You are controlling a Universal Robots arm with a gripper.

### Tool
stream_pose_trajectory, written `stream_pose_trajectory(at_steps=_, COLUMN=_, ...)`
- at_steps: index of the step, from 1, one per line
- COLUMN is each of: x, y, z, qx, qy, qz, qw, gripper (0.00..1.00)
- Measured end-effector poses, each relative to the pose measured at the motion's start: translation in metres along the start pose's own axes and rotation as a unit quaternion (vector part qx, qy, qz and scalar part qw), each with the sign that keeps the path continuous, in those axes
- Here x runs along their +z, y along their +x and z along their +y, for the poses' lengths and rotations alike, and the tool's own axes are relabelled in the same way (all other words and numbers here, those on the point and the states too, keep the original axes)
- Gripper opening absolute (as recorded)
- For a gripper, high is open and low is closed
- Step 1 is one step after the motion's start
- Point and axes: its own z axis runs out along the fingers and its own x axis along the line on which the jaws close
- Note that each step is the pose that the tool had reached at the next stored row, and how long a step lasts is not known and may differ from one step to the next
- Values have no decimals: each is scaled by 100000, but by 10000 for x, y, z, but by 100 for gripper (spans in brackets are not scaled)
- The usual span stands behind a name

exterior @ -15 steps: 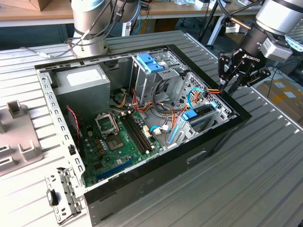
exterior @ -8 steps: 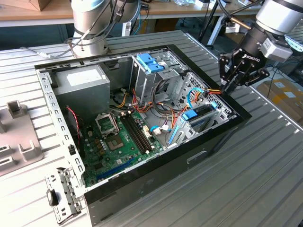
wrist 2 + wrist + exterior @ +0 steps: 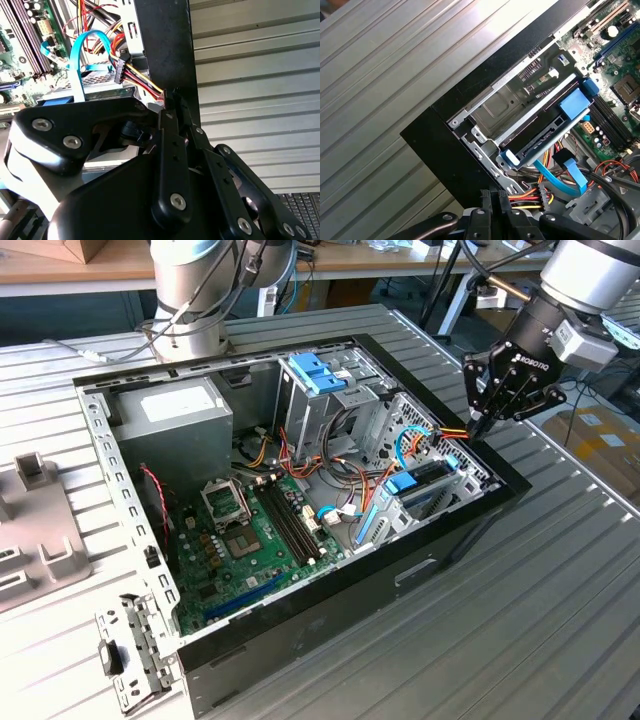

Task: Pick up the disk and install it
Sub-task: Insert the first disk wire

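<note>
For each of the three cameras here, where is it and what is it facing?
Exterior view: off the arm, above the table, looking down on the open computer case; the arm and its tool hang over the case's edge at the exterior view's right, near the disk.
First wrist view: on the arm, looking down past the shut tool at the disk in its bay.
Second wrist view: on the arm, close behind the tool, facing cables.
Both wrist views share the coloured power cable.
</note>
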Motion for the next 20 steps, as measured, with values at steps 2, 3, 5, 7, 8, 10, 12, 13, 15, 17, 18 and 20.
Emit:
stream_pose_trajectory(at_steps=2, x=0, y=0, z=0, qx=-7, qy=0, qz=1, qw=100000, gripper=17)
stream_pose_trajectory(at_steps=3, x=0, y=0, z=0, qx=-12, qy=1, qz=-1, qw=100000, gripper=17)
stream_pose_trajectory(at_steps=5, x=0, y=0, z=0, qx=-20, qy=3, qz=-2, qw=100000, gripper=17)
stream_pose_trajectory(at_steps=7, x=0, y=0, z=0, qx=-23, qy=3, qz=-2, qw=100000, gripper=17)
stream_pose_trajectory(at_steps=8, x=-3, y=0, z=0, qx=-24, qy=16, qz=-14, qw=100000, gripper=17)
stream_pose_trajectory(at_steps=10, x=-26, y=-2, z=1, qx=-23, qy=7, qz=-7, qw=100000, gripper=17)
stream_pose_trajectory(at_steps=12, x=-59, y=-3, z=4, qx=-22, qy=5, qz=-5, qw=100000, gripper=17)
stream_pose_trajectory(at_steps=13, x=-73, y=-4, z=5, qx=-22, qy=13, qz=-13, qw=100000, gripper=17)
stream_pose_trajectory(at_steps=15, x=-116, y=-5, z=7, qx=-30, qy=82, qz=-70, qw=100000, gripper=17)
stream_pose_trajectory(at_steps=17, x=-127, y=-6, z=8, qx=-39, qy=128, qz=-111, qw=100000, gripper=17)
stream_pose_trajectory(at_steps=18, x=-135, y=-6, z=8, qx=-41, qy=138, qz=-119, qw=100000, gripper=17)
stream_pose_trajectory(at_steps=20, x=-144, y=-7, z=9, qx=-45, qy=200, qz=-173, qw=100000, gripper=17)
